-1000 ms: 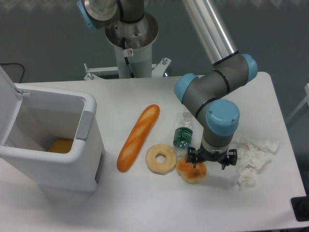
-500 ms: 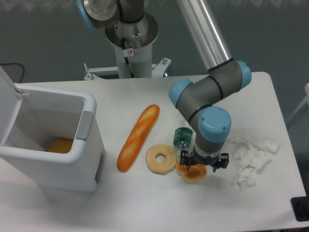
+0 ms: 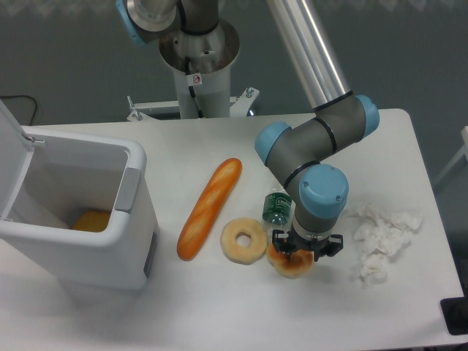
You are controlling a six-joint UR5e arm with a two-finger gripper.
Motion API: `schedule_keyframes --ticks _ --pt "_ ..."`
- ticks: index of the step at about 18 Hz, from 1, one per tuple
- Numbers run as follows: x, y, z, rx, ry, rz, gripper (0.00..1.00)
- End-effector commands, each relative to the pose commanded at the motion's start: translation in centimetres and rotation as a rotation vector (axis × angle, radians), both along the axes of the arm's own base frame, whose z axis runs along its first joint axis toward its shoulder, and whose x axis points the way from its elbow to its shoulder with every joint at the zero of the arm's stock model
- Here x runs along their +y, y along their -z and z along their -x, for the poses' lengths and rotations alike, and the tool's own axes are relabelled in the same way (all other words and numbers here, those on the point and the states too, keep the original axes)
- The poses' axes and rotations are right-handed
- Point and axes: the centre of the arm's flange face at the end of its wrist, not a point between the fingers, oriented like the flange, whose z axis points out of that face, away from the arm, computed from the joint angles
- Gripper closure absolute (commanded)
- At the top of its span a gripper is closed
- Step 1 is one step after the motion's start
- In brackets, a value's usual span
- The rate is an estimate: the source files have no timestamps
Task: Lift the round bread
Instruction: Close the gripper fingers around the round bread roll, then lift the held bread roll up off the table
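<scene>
Squeezing gently works best; the gripper (image 3: 297,253) sits right over the round bread (image 3: 291,265); I cannot tell if it grips yet; lift straight up, away from the ring bread (image 3: 243,240) beside it.

The gripper (image 3: 300,252) sits right on top of the bun (image 3: 291,265), which lies on the white table (image 3: 219,307). The gripper hides the back part of the bun, so its hold on it cannot be made out. A ring bread (image 3: 243,240) lies just left of the bun. A long baguette (image 3: 209,208) lies further left. A small bottle (image 3: 277,205) lies behind the bun, under the arm. Crumpled paper (image 3: 380,238) lies to the right. An open white bin (image 3: 80,212) stands at the left, with something orange (image 3: 92,221) inside.
</scene>
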Motion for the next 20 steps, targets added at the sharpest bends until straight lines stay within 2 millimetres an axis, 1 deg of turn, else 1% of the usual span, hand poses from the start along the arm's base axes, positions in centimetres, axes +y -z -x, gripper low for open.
schedule_keyframes --ticks 3,5,6,7,9,13,16,17,18,20 --pt "0.0 0.3 0.0 -0.004 -0.002 0.003 0.59" --pt "0.0 0.5 0.0 -0.006 -0.002 0.006 0.69" --pt "0.0 0.5 0.0 -0.006 0.000 0.006 0.76" --pt "0.0 0.5 0.0 -0.006 0.000 0.006 0.86" --pt "-0.1 0.2 0.1 0.000 0.000 0.006 1.00" --pt "-0.2 -1.3 0.1 0.016 0.000 -0.009 1.00" --pt "-0.5 -3.4 -0.1 0.035 -0.002 -0.022 0.99" --pt "-0.5 -4.0 -0.1 0.043 -0.006 -0.029 0.96" --pt "-0.6 -4.7 -0.1 0.053 -0.009 -0.034 0.96" --pt "-1.0 -6.7 -0.1 0.079 -0.010 -0.047 1.00"
